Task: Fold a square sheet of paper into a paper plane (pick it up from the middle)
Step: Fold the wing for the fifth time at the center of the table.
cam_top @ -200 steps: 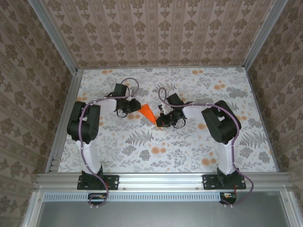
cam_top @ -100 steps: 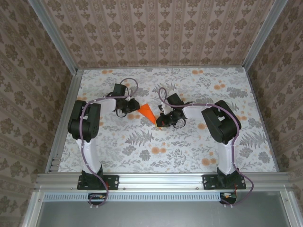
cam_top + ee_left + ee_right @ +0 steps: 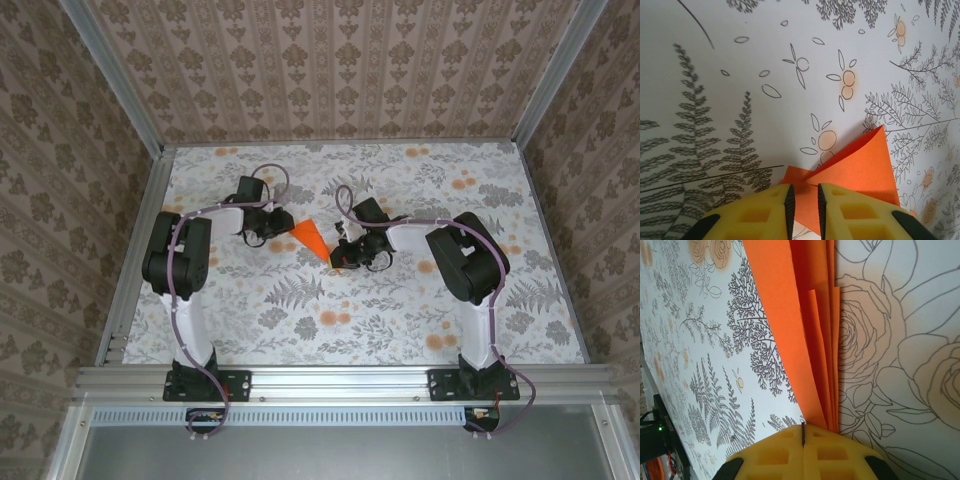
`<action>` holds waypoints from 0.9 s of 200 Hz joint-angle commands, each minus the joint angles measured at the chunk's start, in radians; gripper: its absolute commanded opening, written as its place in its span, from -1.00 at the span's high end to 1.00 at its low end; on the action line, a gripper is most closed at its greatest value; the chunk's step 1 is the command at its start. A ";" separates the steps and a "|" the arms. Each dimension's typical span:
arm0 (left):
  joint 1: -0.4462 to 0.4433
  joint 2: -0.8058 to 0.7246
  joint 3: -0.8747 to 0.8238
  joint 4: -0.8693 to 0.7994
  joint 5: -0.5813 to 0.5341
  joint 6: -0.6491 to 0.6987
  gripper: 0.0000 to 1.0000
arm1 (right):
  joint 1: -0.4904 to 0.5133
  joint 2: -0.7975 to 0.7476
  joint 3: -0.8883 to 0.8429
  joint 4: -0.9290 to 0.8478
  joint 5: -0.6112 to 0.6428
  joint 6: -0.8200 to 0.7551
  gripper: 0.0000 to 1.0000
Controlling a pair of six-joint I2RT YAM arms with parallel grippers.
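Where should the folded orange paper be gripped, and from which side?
Likely best: pinch the paper plane at its narrow tip, coming from the right along the creases, where the right end effector is clamped. The folds stack together there, while the wide end splays into loose flaps.

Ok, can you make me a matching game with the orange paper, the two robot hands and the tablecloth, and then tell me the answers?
Things:
1. paper plane
2. left gripper
3. right gripper
4. tablecloth

Descriptions:
A. yellow fingers pressed shut on the paper
B. printed with ferns and flowers
C. bright orange, folded to a point
D. yellow fingers with a small gap between them

Pairs: 1-C, 2-D, 3-A, 4-B.
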 commanded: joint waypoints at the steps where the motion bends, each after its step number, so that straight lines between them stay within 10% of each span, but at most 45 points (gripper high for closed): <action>1: 0.020 -0.103 -0.030 -0.010 -0.055 -0.001 0.53 | -0.007 0.037 -0.050 -0.073 0.058 0.037 0.93; 109: -0.291 -0.199 -0.227 0.202 -0.063 -0.177 0.66 | -0.012 0.019 -0.065 -0.056 0.047 0.079 0.94; 180: -0.327 -0.089 -0.219 0.257 -0.056 -0.254 0.74 | -0.012 0.025 -0.077 -0.037 0.047 0.094 0.95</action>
